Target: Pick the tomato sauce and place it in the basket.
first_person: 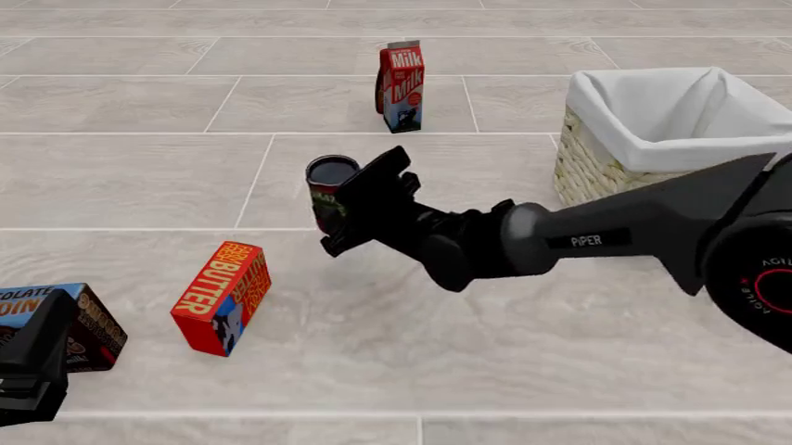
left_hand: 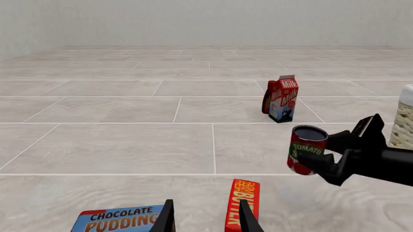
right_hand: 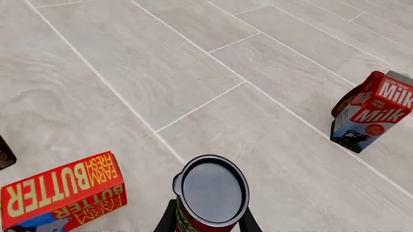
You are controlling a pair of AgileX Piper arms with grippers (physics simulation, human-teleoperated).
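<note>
Right fingers (first_person: 352,209) closed on the can (first_person: 329,190), held upright above mid-tabletop (first_person: 371,324). Basket (first_person: 594,167) sits at the far right edge, well apart from the can. Left fingers (left_hand: 205,217) spread, gripping nothing, near the left edge by the pudding box (first_person: 223,297).

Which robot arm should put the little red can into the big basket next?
The right one. Its gripper already has its jaws around the small red-and-green tomato sauce can, and the pale wicker basket with white lining sits on its side. The left gripper waits far away by the pudding box.
</note>
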